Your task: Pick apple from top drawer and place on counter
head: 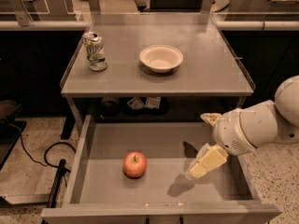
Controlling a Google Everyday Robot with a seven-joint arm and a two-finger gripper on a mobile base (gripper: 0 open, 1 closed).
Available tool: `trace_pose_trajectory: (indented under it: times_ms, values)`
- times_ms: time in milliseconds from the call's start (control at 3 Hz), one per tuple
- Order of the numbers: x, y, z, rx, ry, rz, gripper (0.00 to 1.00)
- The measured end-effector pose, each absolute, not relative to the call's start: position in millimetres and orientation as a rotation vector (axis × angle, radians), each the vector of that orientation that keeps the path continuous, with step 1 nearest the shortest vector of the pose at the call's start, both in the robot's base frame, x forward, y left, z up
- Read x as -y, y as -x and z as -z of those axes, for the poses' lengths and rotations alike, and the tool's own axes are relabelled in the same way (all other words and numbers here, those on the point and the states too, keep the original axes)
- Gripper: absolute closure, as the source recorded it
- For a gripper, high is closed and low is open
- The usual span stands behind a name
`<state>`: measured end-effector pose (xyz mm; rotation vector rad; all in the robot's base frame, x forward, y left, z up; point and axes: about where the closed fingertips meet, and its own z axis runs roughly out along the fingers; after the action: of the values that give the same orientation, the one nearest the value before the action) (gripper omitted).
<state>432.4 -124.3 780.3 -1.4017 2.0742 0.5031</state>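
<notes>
Apple [135,164] red-yellow; claw [200,168] right of it.

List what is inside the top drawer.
Inside the top drawer: the apple, left of centre on its bare bottom, and the gripper over the right side. The bottom beneath the gripper is bare.

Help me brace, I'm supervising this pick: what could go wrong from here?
The apple lies loose on the top drawer floor, left of the gripper; a sideways nudge could roll it away. The gripper hangs low near the drawer's right wall and might clip it. The bowl and can take up counter space.
</notes>
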Motion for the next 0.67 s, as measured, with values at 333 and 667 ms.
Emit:
trace_pose_trajectory:
  times_ms: [333, 667]
  values:
    - [113.1, -435.5, -763.3, -2.029, 1.404, -0.528, 0.0]
    - [95.1, -442.9, -742.8, -1.963, 1.417, -0.561, 0.0]
